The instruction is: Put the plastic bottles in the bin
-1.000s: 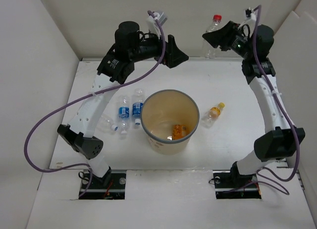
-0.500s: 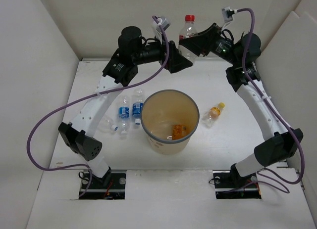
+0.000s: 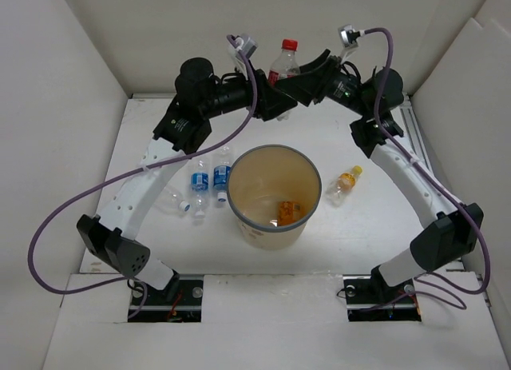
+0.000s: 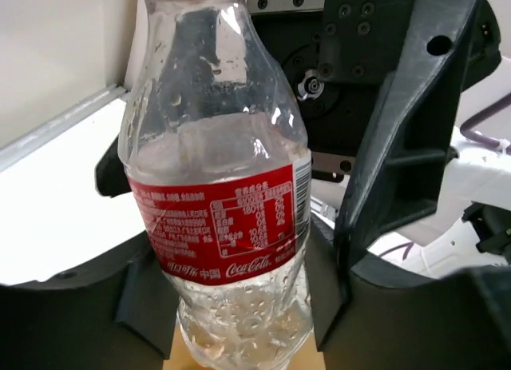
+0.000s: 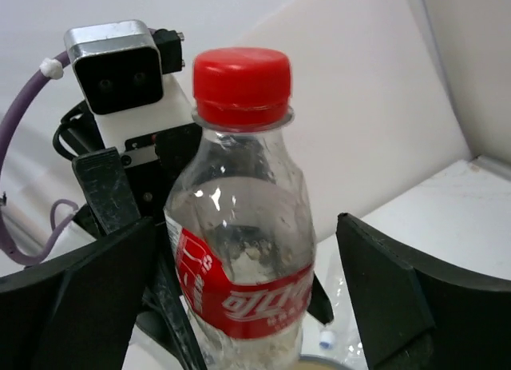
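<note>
1. Two blue-labelled bottles [image 3: 200, 181] lie on the table [image 3: 375, 218], just left of the bin [image 3: 267, 236].
2. My left gripper [image 3: 278, 100] is narrow: its pads lie against both sides of the red-capped bottle [image 3: 279, 65], low on its body.
3. This bottle is upright in the air, beyond the bin.
4. My right gripper [image 3: 297, 81] has a finger on each side of it; whether they press, I cannot tell.
5. An orange bottle [image 3: 345, 181] lies right of the bin.

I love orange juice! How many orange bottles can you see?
2. One orange bottle lies inside the bin; a second orange bottle lies on the table, right of the bin. The bin's near wall could hide more.
</note>
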Tool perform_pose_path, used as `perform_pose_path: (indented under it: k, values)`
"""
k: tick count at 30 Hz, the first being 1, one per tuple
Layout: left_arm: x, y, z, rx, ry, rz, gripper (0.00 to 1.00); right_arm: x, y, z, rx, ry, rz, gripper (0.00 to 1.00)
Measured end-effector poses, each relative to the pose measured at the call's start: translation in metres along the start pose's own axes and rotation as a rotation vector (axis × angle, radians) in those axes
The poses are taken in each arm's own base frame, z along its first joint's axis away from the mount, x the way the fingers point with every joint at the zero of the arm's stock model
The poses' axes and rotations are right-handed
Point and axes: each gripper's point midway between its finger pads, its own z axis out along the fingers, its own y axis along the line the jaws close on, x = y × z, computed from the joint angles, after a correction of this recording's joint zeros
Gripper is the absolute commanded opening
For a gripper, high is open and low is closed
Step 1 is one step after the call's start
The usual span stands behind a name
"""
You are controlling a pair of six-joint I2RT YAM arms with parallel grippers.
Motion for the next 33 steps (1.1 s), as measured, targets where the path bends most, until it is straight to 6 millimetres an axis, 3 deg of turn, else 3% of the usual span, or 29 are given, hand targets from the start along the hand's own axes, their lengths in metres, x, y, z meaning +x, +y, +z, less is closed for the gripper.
perform_pose_path:
  k: [4, 8, 9, 10, 13, 15, 16, 17, 21, 24, 27, 31, 33]
  values:
    - [0.024, 0.002, -0.012, -0.019, 0.015, -0.03, 0.12, 0.006, -0.024, -0.03, 0.103, 0.007, 0.008, 1.0]
    - [0.066, -0.001, -0.032, -0.017, 0.05, -0.095, 0.13, -0.009, -0.081, -0.093, 0.449, -0.063, -0.02, 1.0]
    - [0.077, -0.002, -0.037, -0.013, 0.062, -0.117, 0.15, -0.016, -0.086, -0.11, 0.518, -0.088, -0.04, 1.0]
    - [0.085, -0.004, -0.042, -0.008, 0.061, -0.128, 0.17, -0.02, -0.096, -0.126, 0.62, -0.109, -0.054, 1.0]
    - [0.111, -0.01, -0.054, 0.006, 0.088, -0.175, 0.38, -0.015, -0.113, -0.171, 0.89, -0.135, -0.085, 1.0]
    - [0.122, -0.014, -0.059, 0.017, 0.099, -0.193, 0.57, 0.001, -0.125, -0.207, 1.054, -0.128, -0.088, 1.0]
    - [0.126, -0.016, -0.059, 0.023, 0.106, -0.198, 0.83, 0.013, -0.131, -0.226, 1.131, -0.112, -0.08, 1.0]
    - [0.128, -0.018, -0.059, 0.03, 0.11, -0.2, 1.0, 0.027, -0.138, -0.245, 1.207, -0.093, -0.066, 1.0]
    - [0.134, -0.029, -0.056, 0.054, 0.127, -0.206, 1.0, 0.091, -0.163, -0.309, 1.443, 0.012, 0.02, 1.0]
    - [0.136, -0.032, -0.054, 0.059, 0.131, -0.206, 1.0, 0.138, -0.173, -0.341, 1.56, 0.09, 0.11, 1.0]
    - [0.135, -0.029, -0.055, 0.036, 0.126, -0.208, 1.0, 0.163, -0.176, -0.356, 1.623, 0.115, 0.16, 1.0]
    - [0.131, -0.022, -0.057, -0.027, 0.111, -0.205, 1.0, 0.179, -0.189, -0.364, 1.673, 0.121, 0.206, 1.0]
    - [0.124, -0.018, -0.058, -0.062, 0.096, -0.198, 1.0, 0.191, -0.207, -0.369, 1.709, 0.146, 0.243, 1.0]
